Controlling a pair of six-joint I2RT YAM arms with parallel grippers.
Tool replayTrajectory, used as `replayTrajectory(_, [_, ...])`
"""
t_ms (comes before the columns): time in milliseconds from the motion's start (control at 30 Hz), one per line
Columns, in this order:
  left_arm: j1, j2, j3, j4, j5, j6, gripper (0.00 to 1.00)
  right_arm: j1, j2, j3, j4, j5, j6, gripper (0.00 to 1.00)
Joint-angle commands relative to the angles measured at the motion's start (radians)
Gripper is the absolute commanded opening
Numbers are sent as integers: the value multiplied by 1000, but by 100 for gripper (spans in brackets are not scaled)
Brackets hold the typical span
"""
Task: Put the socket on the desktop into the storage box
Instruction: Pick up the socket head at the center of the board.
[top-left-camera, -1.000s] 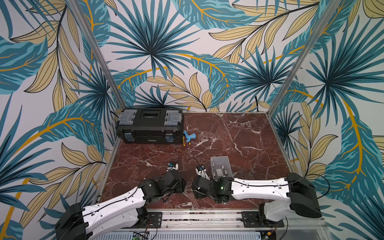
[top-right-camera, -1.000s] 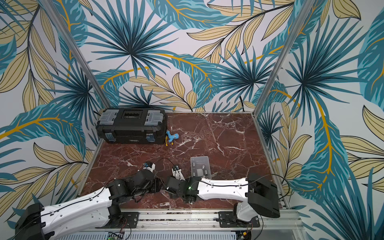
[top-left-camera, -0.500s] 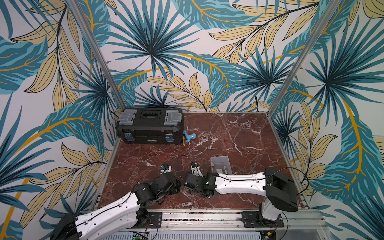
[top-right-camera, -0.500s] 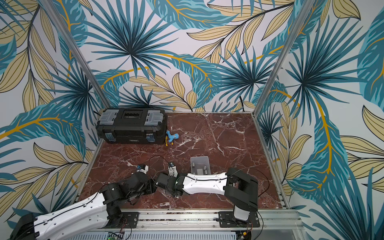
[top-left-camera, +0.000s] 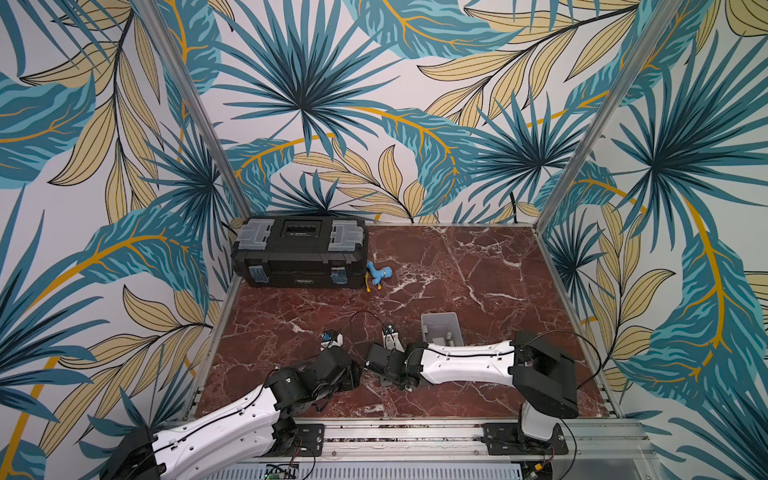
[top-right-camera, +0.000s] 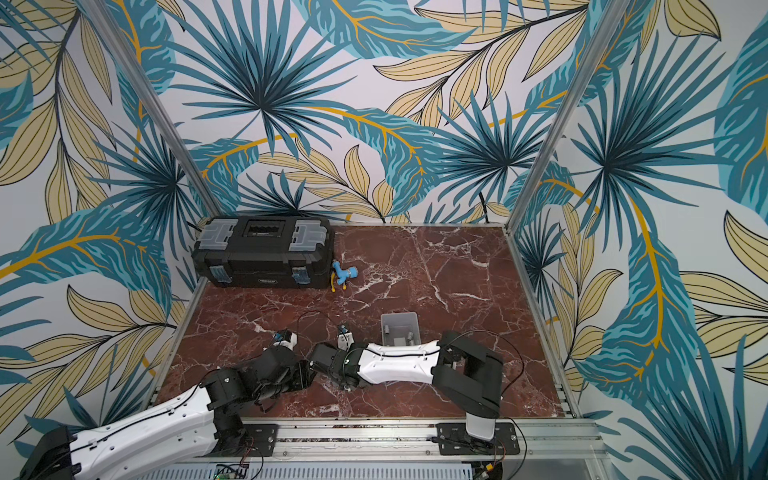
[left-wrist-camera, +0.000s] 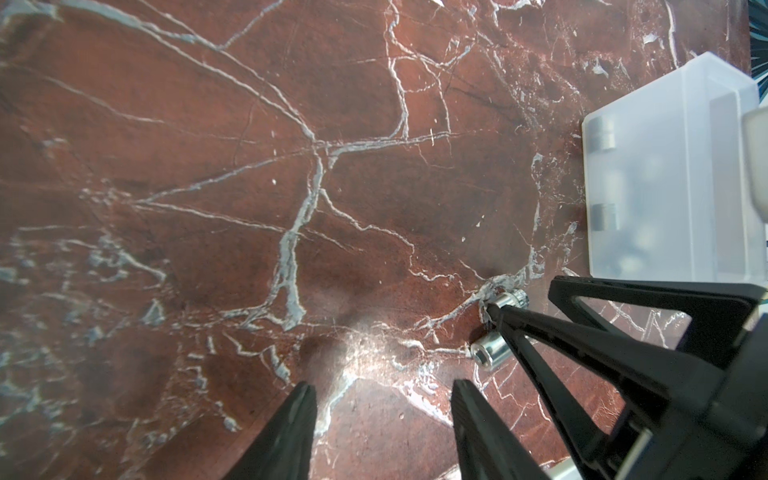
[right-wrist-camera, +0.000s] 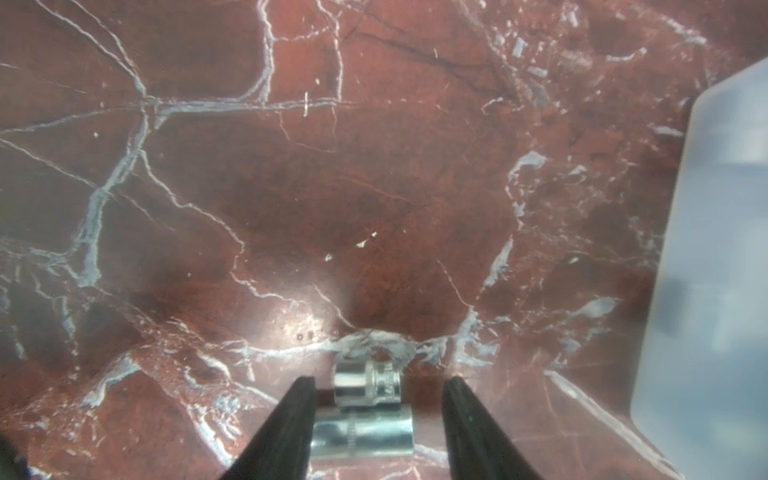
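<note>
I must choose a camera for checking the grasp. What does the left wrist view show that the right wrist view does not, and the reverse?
Only the left wrist view: the open, empty left gripper, the right gripper seen from outside, and two dark cylinders inside the storage box, visible through its wall.
Only the right wrist view: that the longer socket lies between the right gripper's parted fingers, the shorter socket just past their tips.
Both: the desktop, the two loose sockets and the box, which is blurred in the right wrist view.
</note>
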Motion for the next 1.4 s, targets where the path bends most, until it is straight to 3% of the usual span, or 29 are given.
replayTrajectory(0, [5,-12,-31,18,0,7,57,-6,22,16,-23,-7,5,51])
replayTrajectory(833, [9,-9,-40,18,-2,8,58,-25,66,16,10,-35,-25,36])
replayTrajectory(1100, [12,-7,-42,43,15,17,58,-41,58,20,33,-16,-73,19])
replayTrajectory(1200, [12,-7,-39,166,179,62,58,-40,-21,12,35,9,-93,9])
replayTrajectory(1300, [-76,70,0,312,333,101,59,-35,-185,-44,13,53,-90,9])
replayTrajectory(1367, [-205,165,100,201,283,181,60,-35,-295,-85,-48,106,-71,9])
